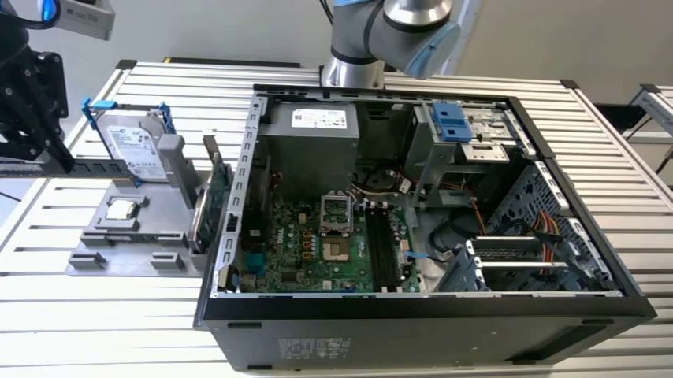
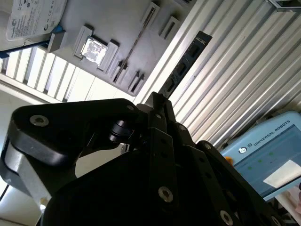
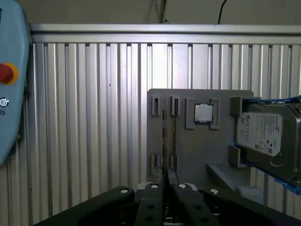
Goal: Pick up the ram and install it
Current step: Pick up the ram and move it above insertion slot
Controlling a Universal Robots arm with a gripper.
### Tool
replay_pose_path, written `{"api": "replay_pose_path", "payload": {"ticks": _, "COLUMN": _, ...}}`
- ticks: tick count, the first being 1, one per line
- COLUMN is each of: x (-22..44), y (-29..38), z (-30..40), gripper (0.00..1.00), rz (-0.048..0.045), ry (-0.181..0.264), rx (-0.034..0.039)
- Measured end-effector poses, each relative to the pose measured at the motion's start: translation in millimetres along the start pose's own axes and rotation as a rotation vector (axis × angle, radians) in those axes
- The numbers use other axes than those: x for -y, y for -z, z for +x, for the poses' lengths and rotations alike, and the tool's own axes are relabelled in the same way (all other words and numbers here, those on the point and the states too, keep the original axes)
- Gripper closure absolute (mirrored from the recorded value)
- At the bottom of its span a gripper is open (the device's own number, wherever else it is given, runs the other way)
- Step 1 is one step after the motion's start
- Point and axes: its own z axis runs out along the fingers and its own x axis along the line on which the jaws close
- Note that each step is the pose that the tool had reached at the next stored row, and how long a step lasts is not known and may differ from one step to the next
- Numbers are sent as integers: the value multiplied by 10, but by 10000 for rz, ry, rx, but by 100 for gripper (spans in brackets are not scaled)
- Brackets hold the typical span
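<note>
the gripper (image 3: 167, 184) is hanging at the exterior view's upper left, beside the gray holder tray (image 1: 105, 264) and well apart from the open computer case (image 1: 421, 319). its fingers (image 3: 151, 202) are pressing together on the ram (image 3: 163, 141), so the pincer is clenched on that thin stick.

in the first wrist view the ram is showing edge-on as a narrow dark line running out from the fingertips, parallel to the ribs of the metal table (image 3: 94, 117). it is passing between the tray's two pairs of slots and is sitting in neither. in the second wrist view its dark face is stretching away from the fingertips along the table ribs. in the exterior view it is lying level as a dark strip, its far end reaching toward the foot of the hard drive (image 1: 137, 146).

a second thin stick (image 3: 175, 136) is standing in one slot pair on the tray. a square processor chip (image 3: 203, 113) is resting in its pocket between that stick and the hard drive. a green circuit card (image 1: 217, 197) is standing on edge between the tray and the case wall. inside the case, the long black slots (image 1: 381, 248) on the motherboard (image 1: 299, 244) are lying well apart from the ram.
</note>
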Motion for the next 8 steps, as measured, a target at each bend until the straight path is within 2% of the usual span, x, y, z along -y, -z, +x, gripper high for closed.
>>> {"api": "replay_pose_path", "payload": {"ticks": 8, "x": 101, "y": 1, "z": -2, "gripper": 100, "rz": 0, "ry": 1, "rx": 0}}
